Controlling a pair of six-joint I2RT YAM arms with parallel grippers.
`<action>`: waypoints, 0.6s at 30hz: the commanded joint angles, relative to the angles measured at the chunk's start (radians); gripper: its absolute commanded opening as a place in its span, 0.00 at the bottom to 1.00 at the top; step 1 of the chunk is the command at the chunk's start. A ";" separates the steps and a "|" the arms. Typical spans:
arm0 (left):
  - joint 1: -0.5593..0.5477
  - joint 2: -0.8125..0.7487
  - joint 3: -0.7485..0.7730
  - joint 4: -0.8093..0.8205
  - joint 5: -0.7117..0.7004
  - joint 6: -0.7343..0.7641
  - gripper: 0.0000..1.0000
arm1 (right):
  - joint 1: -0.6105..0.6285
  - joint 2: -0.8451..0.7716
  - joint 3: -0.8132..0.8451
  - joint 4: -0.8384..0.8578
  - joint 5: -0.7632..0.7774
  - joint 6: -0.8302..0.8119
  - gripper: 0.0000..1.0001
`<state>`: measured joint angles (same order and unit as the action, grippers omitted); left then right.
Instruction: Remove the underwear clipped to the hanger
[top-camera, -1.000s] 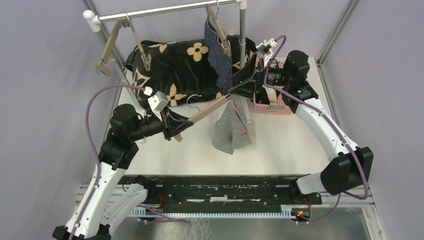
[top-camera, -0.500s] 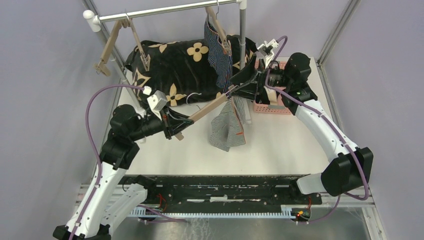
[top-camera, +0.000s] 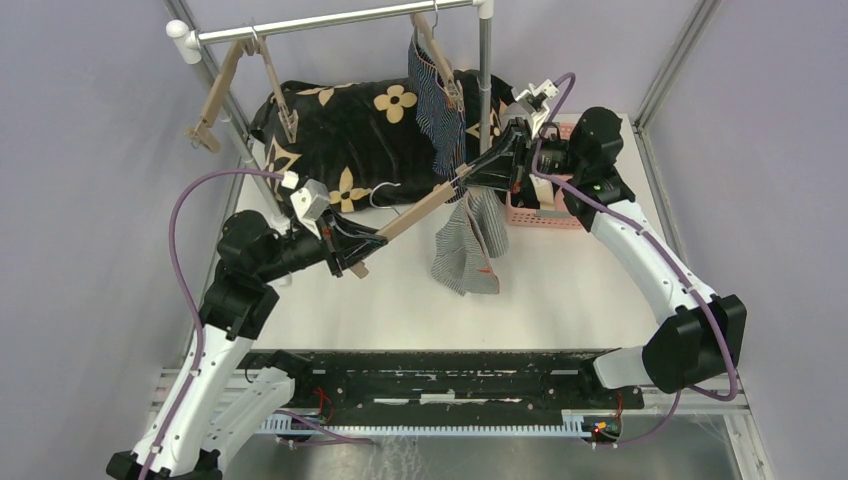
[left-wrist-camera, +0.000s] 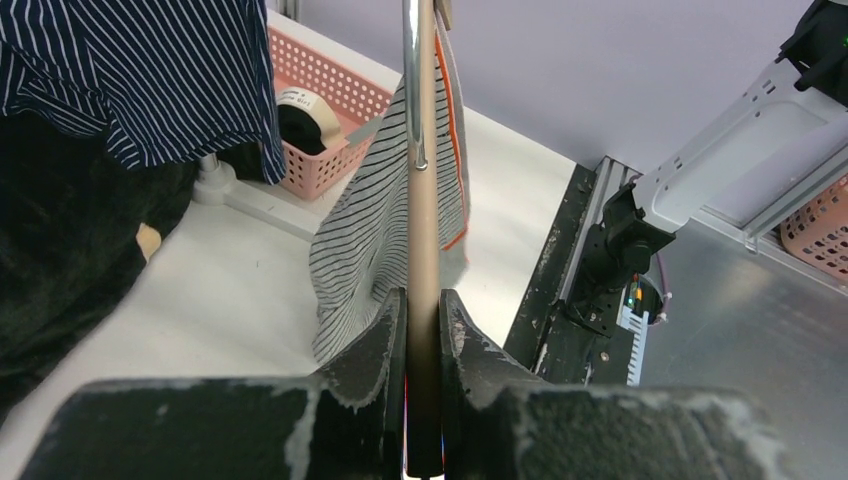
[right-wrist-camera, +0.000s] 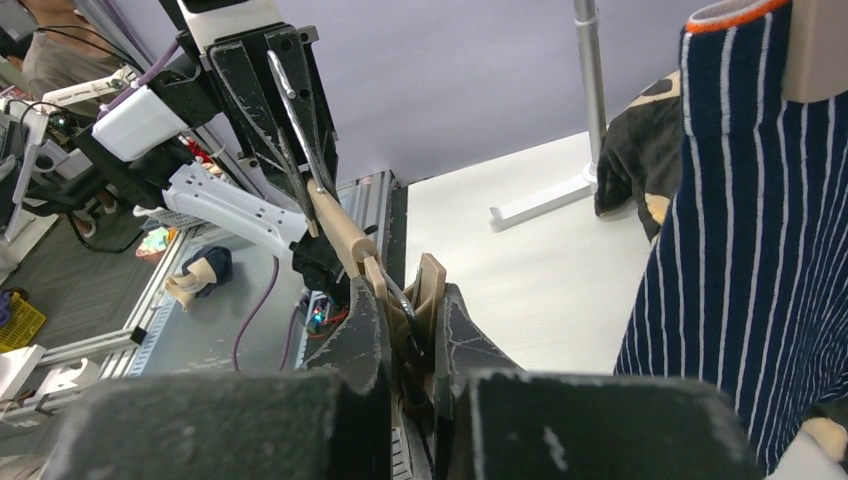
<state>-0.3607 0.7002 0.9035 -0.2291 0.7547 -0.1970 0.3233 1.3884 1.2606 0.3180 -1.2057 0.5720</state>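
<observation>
**Unclipping set up, both ends held**

Clamped tight in the left gripper (top-camera: 352, 250): the near end of the wooden hanger (top-camera: 420, 212), thrust out and braced so the far end cannot swing. Squeezed shut on the clip (right-wrist-camera: 430, 275) at that far end with the right gripper (top-camera: 470, 172), probably to spring it. Just below those fingers, drooping toward the table: grey-white striped briefs (top-camera: 465, 245), seemingly not yet free. Beyond and above, hung from the rail (top-camera: 330, 22): navy striped briefs (top-camera: 440, 110).

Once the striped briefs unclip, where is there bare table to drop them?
The near strip of table is bare, between the grey-striped briefs and the near edge. The back is crowded: flowered cloth, pink basket, navy briefs.
</observation>
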 joint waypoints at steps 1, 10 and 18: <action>-0.001 -0.008 0.002 0.092 0.003 -0.042 0.03 | 0.011 -0.018 0.015 0.053 -0.015 0.004 0.04; -0.001 -0.010 -0.006 0.096 0.005 -0.044 0.03 | 0.017 -0.003 0.040 0.072 0.014 0.043 0.64; -0.001 -0.014 -0.010 0.100 0.012 -0.048 0.03 | 0.018 -0.010 0.031 0.105 0.014 0.057 0.01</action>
<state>-0.3599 0.6971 0.8886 -0.2142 0.7616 -0.2108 0.3309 1.3903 1.2636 0.3569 -1.1862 0.6239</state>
